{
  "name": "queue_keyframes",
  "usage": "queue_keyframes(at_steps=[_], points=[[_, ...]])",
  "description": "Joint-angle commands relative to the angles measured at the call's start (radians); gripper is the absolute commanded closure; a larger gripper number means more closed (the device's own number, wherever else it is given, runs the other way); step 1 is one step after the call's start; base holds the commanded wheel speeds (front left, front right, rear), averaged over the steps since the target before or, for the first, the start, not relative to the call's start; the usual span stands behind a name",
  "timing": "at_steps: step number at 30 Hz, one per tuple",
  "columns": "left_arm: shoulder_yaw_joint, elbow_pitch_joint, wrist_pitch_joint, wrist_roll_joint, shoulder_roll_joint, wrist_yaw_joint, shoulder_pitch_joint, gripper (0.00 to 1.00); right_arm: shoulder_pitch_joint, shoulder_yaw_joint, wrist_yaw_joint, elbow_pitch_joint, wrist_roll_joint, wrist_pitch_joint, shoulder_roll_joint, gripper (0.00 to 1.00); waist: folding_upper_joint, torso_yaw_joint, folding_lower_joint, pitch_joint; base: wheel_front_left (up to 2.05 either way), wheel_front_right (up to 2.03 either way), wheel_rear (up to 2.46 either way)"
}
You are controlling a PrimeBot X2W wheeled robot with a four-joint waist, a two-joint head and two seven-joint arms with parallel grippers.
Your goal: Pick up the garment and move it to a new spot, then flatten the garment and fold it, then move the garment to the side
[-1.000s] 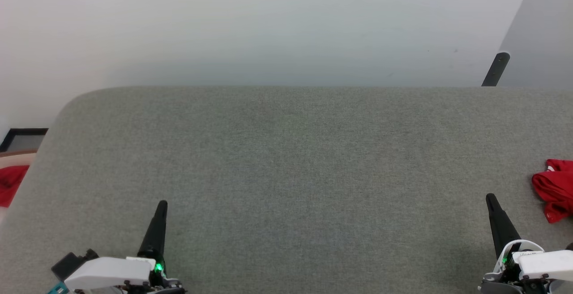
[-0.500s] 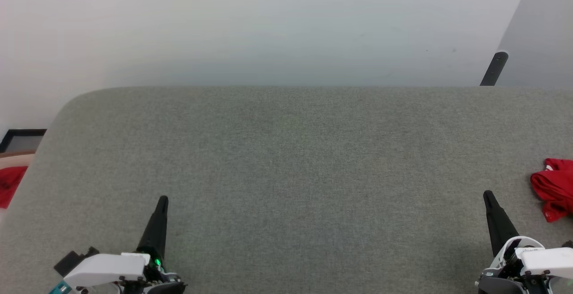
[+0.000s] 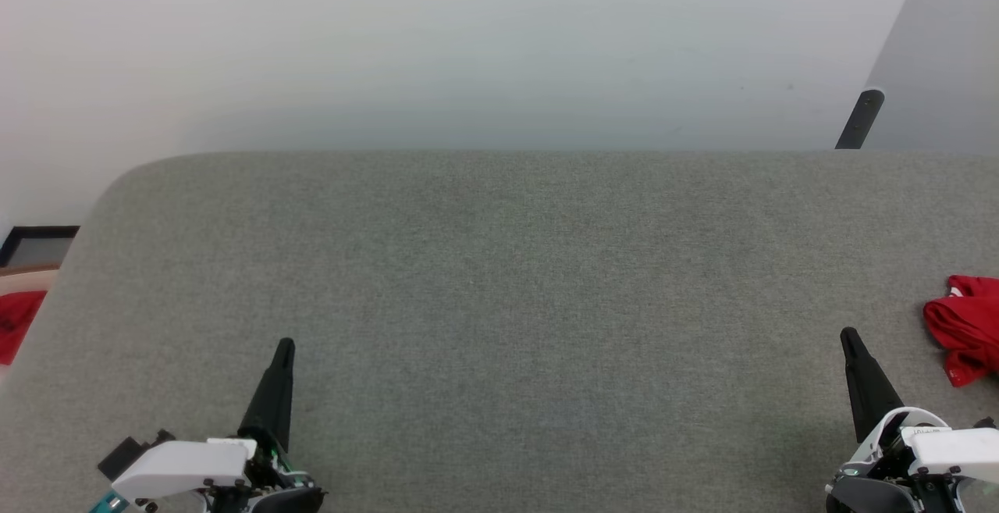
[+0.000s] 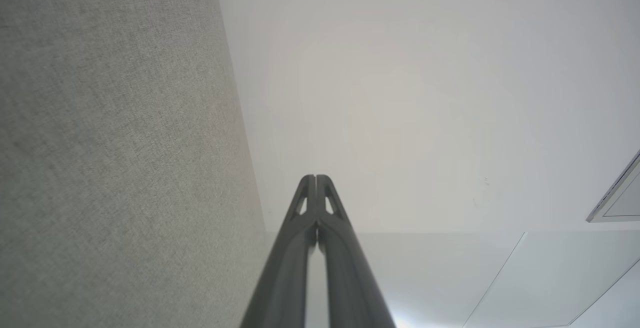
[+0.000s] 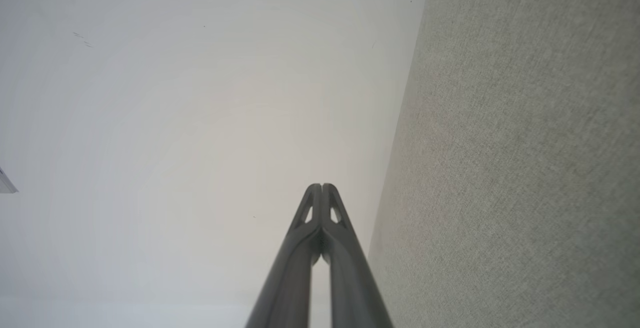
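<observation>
Patch of red (image 3: 14,324), far left, beyond the table's edge; cut off by the frame, kind not determinable. Dark rectangular frame (image 3: 39,240) just above it, partly hidden behind the table corner.

Table (image 3: 499,263), grey woven cover, rounded far-left corner; near edge and right end out of frame.

Left gripper (image 3: 285,345), lower left, over the table, pointing away from the robot. Closed completely, fingers (image 4: 292,258) pressed together at the tips in the left wrist view, nothing held. White wrist housing (image 3: 183,470) cut off by the bottom edge; teal part (image 3: 105,504) and black block (image 3: 125,454) beside it, function not determinable.

Right gripper (image 3: 847,335), lower right, over the table, pointing the same way. Likewise fully closed and empty, fingers (image 5: 295,268) meeting at the tips in the right wrist view. Small printed mark (image 3: 921,432) on the white casing behind it, too small to read.

Dark post (image 3: 858,119), upper right, beyond the far edge; lower end hidden behind the table.

Garment (image 3: 961,329), far right of the table, near the right gripper but apart from it. Bunched in a red heap, cut off by the right frame edge; small white flecks at top and bottom, any print lost in the folds.
</observation>
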Motion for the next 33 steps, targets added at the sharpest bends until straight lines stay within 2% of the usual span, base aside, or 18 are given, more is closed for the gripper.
queue_keyframes(at_steps=[1,33], points=[[0.003,0.002,0.002,0.0,-0.001,-0.006,-0.009,1.0,-0.003,-0.003,0.0,0.0,0.003,0.003,0.003,1.0,0.0,0.0,0.0,0.0,0.0,0.0,0.0],[0.009,0.002,0.008,0.008,-0.006,-0.006,-0.01,1.0,-0.004,-0.004,0.0,0.0,0.001,0.004,0.004,1.0,0.0,0.0,0.0,0.0,0.0,0.0,0.0]])
